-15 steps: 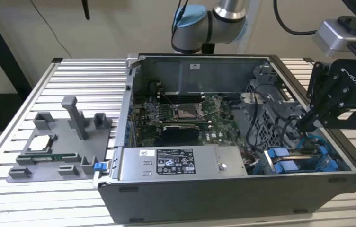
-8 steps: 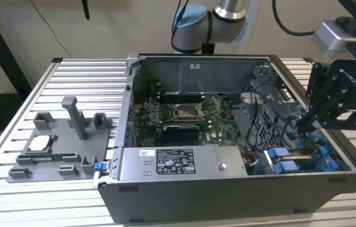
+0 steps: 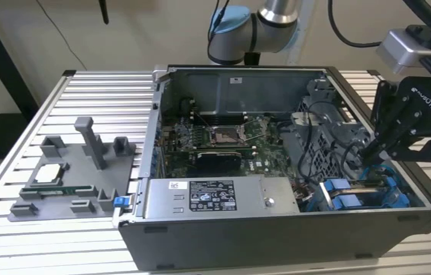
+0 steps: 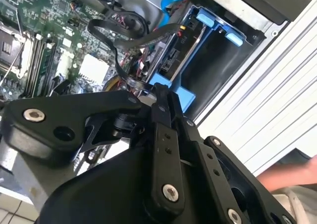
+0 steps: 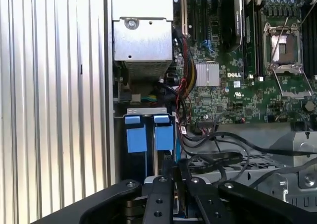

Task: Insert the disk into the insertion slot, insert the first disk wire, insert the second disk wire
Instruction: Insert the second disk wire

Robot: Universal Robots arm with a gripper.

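Note:
The disk (image 3: 359,186) stands on edge in its blue carrier inside the insertion slot (image 3: 399,197), at the near corner of the open computer case on the exterior view's right. In the second wrist view the disk (image 4: 172,53) sits against one side of the slot (image 4: 218,60), whose blue tabs (image 5: 148,135) also appear in the first wrist view. My gripper (image 3: 367,153) reaches down just behind the disk. Its fingers (image 4: 163,130) are pressed together at the tip (image 4: 156,91), where the end of a black flat wire (image 4: 121,48) meets them. The pinched connector is mostly hidden.
A grey labelled power-supply box (image 3: 215,197) lies along the case's near wall. The motherboard with its silver processor socket (image 3: 223,134) fills the middle. Loose cables (image 5: 218,157) cross the drive cage. A grey fixture with parts (image 3: 70,183) stands at the exterior view's left. A hand (image 4: 290,177) is near the table edge.

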